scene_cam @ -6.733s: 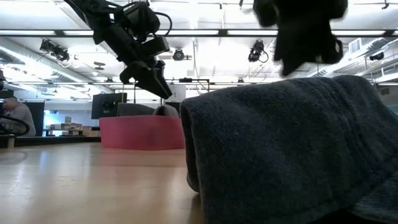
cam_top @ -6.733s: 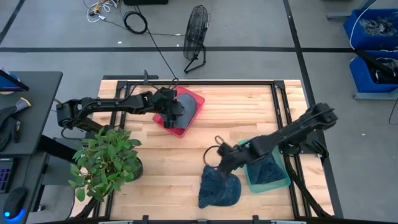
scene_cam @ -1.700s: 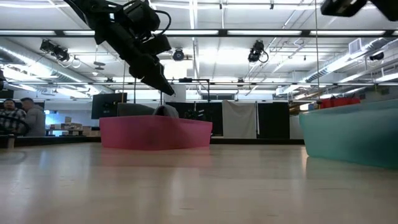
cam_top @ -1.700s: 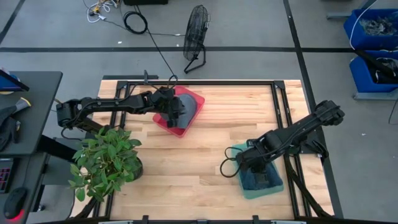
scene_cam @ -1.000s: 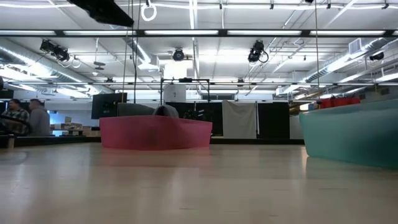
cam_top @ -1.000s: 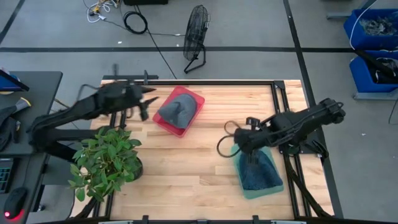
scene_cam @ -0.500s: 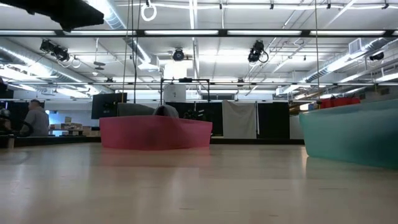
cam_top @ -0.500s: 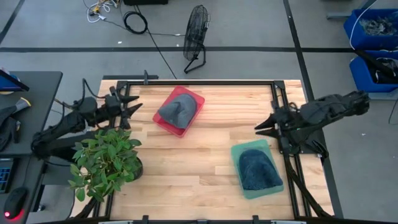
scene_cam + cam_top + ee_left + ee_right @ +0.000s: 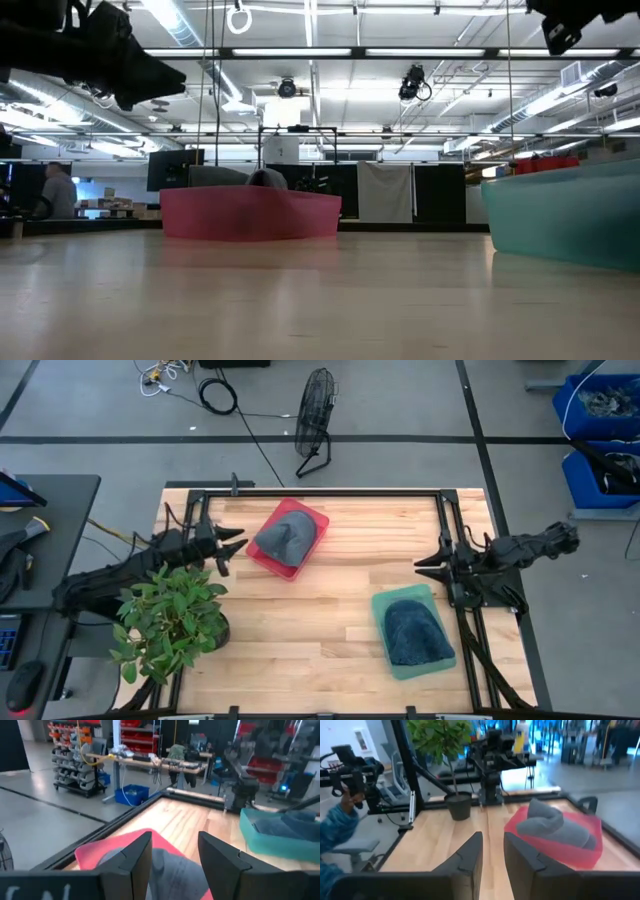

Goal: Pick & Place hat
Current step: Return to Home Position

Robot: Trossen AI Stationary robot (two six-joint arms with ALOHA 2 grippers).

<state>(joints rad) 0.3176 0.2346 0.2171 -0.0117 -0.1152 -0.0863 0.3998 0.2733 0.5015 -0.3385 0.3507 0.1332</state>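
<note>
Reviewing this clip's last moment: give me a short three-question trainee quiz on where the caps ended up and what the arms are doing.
1. True or false: the gray cap lies inside the red bin.
2. What does the teal bin hold? A) the blue cap B) the gray cap C) nothing
3. Fill in: the left arm and the right arm sit at opposite table edges, jaws open, each holding ____.

Key: 1 true; 2 A; 3 nothing.
</note>
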